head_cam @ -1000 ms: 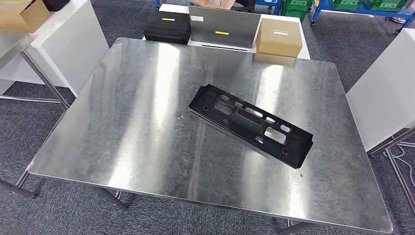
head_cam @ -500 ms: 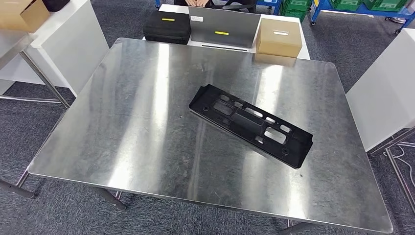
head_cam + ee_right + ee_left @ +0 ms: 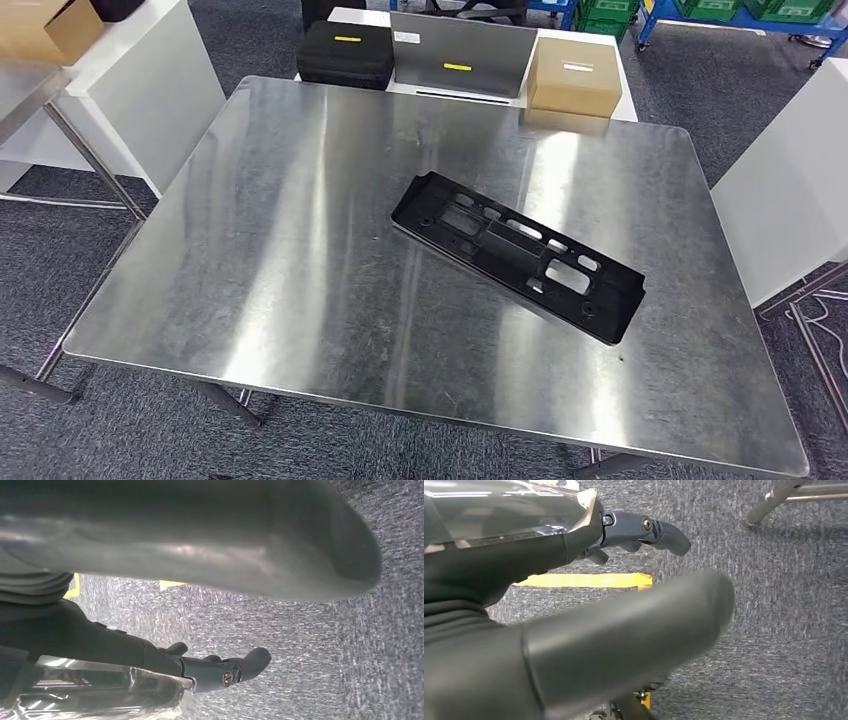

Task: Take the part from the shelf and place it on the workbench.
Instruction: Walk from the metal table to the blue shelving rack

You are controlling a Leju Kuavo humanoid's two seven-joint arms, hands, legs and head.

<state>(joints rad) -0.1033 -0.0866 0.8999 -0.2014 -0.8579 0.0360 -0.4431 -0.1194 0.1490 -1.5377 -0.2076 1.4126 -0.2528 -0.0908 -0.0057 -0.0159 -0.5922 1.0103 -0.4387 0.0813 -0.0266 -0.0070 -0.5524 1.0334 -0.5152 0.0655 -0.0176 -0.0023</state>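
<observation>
A long black plastic part with several cut-outs lies flat and slanted on the steel workbench, right of its middle, with nothing touching it. In the left wrist view my left hand hangs over grey carpet, thumb and fingers apart, holding nothing. In the right wrist view my right hand hangs the same way above the carpet, its fingers spread and empty.
Beyond the workbench's far edge stand a black case, a grey upright panel and a cardboard box. White cabinets flank the bench on the left and at the right. Yellow floor tape lies below the left hand.
The whole picture has shifted slightly, so the camera moved. The person's hands seen beyond the far table are no longer there. The part lies where it was.
</observation>
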